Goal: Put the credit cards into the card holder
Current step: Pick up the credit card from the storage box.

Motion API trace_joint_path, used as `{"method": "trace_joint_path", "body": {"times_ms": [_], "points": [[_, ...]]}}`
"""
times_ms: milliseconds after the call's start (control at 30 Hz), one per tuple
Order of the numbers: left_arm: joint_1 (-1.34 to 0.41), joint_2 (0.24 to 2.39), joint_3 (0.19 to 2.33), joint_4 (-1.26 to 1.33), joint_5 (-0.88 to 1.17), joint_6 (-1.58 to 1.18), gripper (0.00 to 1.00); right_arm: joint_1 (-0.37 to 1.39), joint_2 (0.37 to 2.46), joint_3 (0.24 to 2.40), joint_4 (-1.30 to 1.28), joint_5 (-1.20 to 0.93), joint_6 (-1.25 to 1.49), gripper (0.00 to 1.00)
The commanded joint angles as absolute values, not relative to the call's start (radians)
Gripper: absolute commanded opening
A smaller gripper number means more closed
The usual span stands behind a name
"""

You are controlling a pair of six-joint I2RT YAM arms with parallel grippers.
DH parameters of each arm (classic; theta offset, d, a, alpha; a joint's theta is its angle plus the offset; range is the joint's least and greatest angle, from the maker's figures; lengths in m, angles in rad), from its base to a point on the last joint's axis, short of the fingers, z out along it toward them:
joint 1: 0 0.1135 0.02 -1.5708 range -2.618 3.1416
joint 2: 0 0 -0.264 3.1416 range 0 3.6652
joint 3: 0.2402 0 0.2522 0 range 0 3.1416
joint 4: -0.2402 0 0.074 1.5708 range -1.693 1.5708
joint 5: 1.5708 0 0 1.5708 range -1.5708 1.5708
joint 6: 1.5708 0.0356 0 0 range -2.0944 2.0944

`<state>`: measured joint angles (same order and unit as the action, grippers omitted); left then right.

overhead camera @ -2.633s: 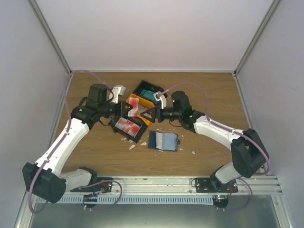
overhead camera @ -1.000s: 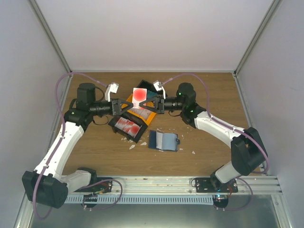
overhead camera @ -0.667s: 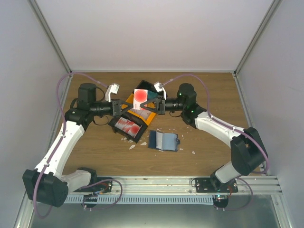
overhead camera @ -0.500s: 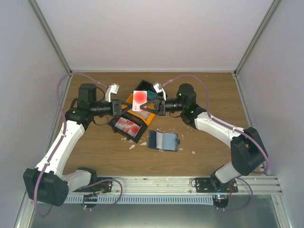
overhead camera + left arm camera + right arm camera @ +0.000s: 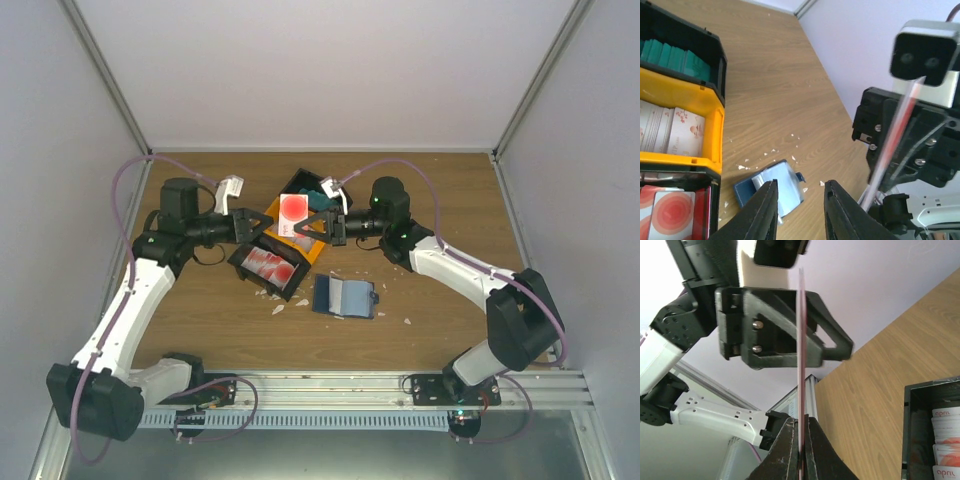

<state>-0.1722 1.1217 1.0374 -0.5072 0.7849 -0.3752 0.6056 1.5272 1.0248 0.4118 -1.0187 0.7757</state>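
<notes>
Above the orange bin [image 5: 300, 250], the right tool [image 5: 312, 228] pinches a white, red-blotched credit card [image 5: 292, 211] by its right edge, its jaws shut narrow on it. Thin, light, stiff and slick, the card will likely twist or slip unless gripped well in from an edge — flat between the pads. Both arms reach inward, tools facing each other. The left tool [image 5: 262, 226] stands partly parted and empty, near the card's free edge. Nearer the bases, the card holder [image 5: 345, 297] lies open on the desk [image 5: 450, 200].
</notes>
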Motion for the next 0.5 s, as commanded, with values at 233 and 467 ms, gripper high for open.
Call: {"method": "trace_joint_path", "body": {"times_ms": [233,467], "points": [[-0.162,1.054,0.997,-0.357,0.961,-0.407,0.45,0.614,1.499,1.06,0.402,-1.027,0.739,0.01],[-0.162,1.101,0.988,-0.395,0.961,-0.375,0.23,0.615,1.505,1.057,0.414,-1.047,0.751,0.01]]}}
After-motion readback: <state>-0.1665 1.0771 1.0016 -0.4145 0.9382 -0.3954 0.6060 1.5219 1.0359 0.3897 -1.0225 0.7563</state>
